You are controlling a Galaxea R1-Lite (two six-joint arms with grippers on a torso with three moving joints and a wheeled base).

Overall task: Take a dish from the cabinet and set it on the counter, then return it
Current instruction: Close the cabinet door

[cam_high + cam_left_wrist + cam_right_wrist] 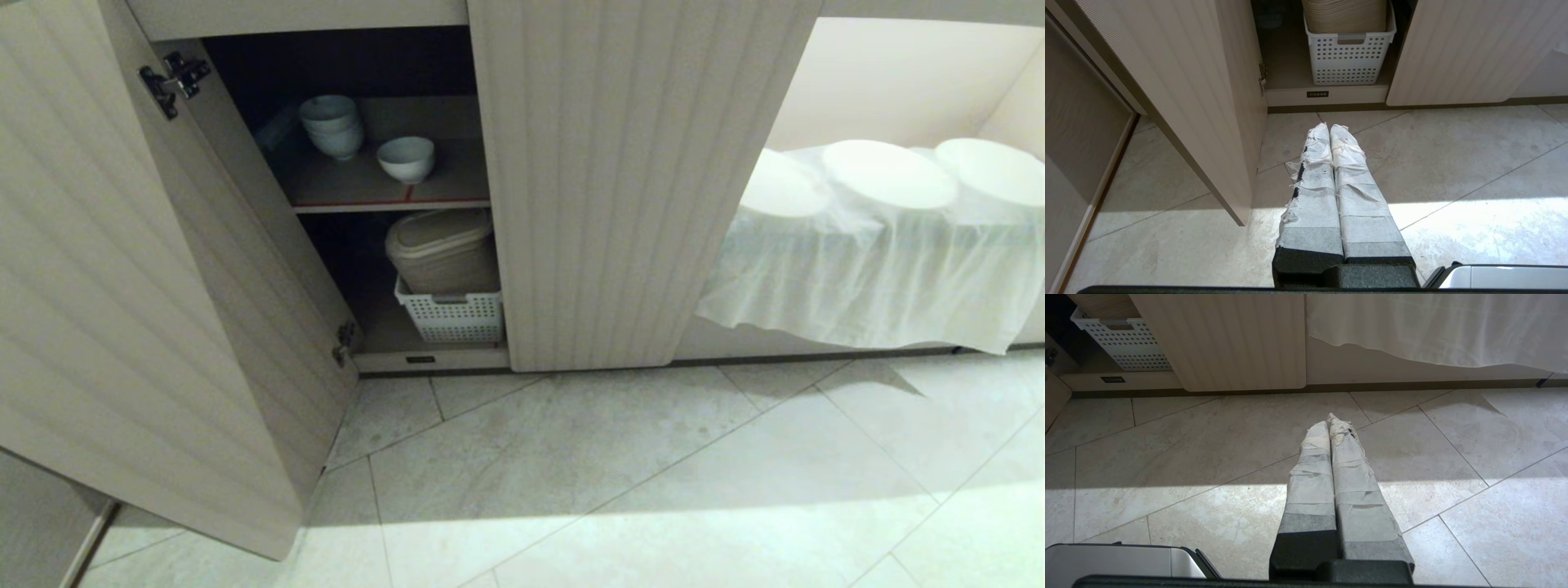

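Pale tiled floor fills the foreground, and above it both arms hang parked: the left gripper has its taped fingers pressed together, holding nothing, and the right gripper matches it, tips closed and empty. Out from there the cabinet stands with its left door swung wide, and the dish sits on the upper shelf at four o'clock from a stack of bowls, just beside it, while a white perforated basket rests at six o'clock on the shelf below.
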